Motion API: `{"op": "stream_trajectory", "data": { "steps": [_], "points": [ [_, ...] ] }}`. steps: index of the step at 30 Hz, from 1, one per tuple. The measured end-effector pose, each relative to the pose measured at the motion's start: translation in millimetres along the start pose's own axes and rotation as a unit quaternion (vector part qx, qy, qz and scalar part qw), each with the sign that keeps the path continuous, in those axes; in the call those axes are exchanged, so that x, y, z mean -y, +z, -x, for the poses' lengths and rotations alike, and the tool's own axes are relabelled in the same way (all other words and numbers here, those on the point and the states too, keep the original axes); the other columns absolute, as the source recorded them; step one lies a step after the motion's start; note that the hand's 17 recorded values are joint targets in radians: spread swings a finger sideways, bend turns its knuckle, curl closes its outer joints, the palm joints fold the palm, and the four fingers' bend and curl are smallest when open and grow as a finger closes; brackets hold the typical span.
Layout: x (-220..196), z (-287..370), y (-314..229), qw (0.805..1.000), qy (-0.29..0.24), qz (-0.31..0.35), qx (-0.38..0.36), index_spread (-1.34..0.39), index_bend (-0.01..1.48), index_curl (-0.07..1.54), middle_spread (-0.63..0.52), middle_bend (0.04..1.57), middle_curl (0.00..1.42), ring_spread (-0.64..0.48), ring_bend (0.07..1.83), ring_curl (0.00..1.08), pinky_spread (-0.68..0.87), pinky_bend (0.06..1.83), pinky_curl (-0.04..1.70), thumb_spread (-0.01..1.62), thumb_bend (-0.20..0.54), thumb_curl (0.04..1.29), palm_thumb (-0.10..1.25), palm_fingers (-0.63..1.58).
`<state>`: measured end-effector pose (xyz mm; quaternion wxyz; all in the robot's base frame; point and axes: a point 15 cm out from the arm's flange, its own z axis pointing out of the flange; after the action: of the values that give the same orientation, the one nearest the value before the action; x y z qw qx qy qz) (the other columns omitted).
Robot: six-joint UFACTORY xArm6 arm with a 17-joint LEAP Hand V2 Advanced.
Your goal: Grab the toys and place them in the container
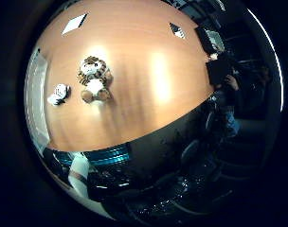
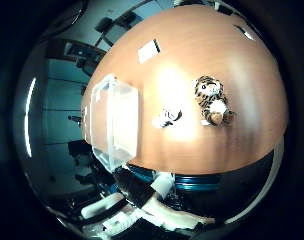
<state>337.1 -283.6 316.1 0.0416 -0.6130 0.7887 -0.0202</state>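
Hand [image 2: 157,200] is high above the bench [image 1: 134,56]: both toys look small in both palm views, so neither is near the palm. Only white and black parts of the hand show at the edge of the views; can't tell whether the fingers are spread or curled. Nothing visibly held.

Toys:
- Plush tiger [image 2: 212,102] lies out on the open bench surface, long axis head-to-feet, feet pointing roughly toward the bench edge nearest the hand.
- Small white-and-black toy [image 2: 166,117] lies between the tiger and the container, apart from both, closer to the tiger. Too small to tell what it is.

Container [image 2: 114,122]: clear plastic bin, sitting at one end of the bench, long side running along that bench end. Looks empty; I see bench colour through it and no toy inside, though the far corners are hard to read.

Key relation: container, small toy and tiger sit roughly in a line across the bench, with the small toy as the middle one. My read is that the task is at its start, nothing binned yet. The next move needs a long descent first. The tiger is the bulkier target; grasping across its body, perpendicular to the head-to-feet axis, looks like the sensible approach.

Also on the bench: two flat white cards [image 1: 74,23] near the far edge, well apart from the toys.
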Motion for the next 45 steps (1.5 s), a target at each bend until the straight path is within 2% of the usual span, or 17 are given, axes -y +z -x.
{"op": "stream_trajectory", "data": {
  "steps": [16, 21, 25, 31, 45],
  "points": [
    [35, -24, 67, 0.998, 0.07, -0.005, 0.004, -0.26, 0.16, 0.28, 0.14, 0.2, 0.33, 0.22, 0.33, 0.23, 0.44, 0.37, 0.28, 1.04, -0.023, 0.27, 0.3, 0.16],
    [23, -15, 96, 0.996, 0.084, 0.009, 0.025, -0.26, 0.16, 0.28, 0.16, 0.2, 0.33, 0.22, 0.31, 0.23, 0.44, 0.36, 0.28, 1.06, -0.02, 0.27, 0.36, 0.15],
    [30, -12, 106, 0.994, 0.101, -0.015, 0.035, -0.25, 0.16, 0.28, 0.17, 0.2, 0.33, 0.22, 0.3, 0.23, 0.44, 0.34, 0.28, 1.06, -0.023, 0.28, 0.39, 0.15],
    [30, -8, 118, 0.992, 0.113, -0.009, 0.051, -0.24, 0.16, 0.28, 0.19, 0.2, 0.32, 0.23, 0.29, 0.24, 0.44, 0.33, 0.29, 1.06, -0.02, 0.28, 0.44, 0.15],
    [32, -12, 162, 0.99, 0.126, 0.011, 0.057, -0.23, 0.16, 0.28, 0.2, 0.2, 0.31, 0.24, 0.27, 0.24, 0.45, 0.32, 0.3, 1.06, -0.023, 0.29, 0.47, 0.15]
  ]
}}
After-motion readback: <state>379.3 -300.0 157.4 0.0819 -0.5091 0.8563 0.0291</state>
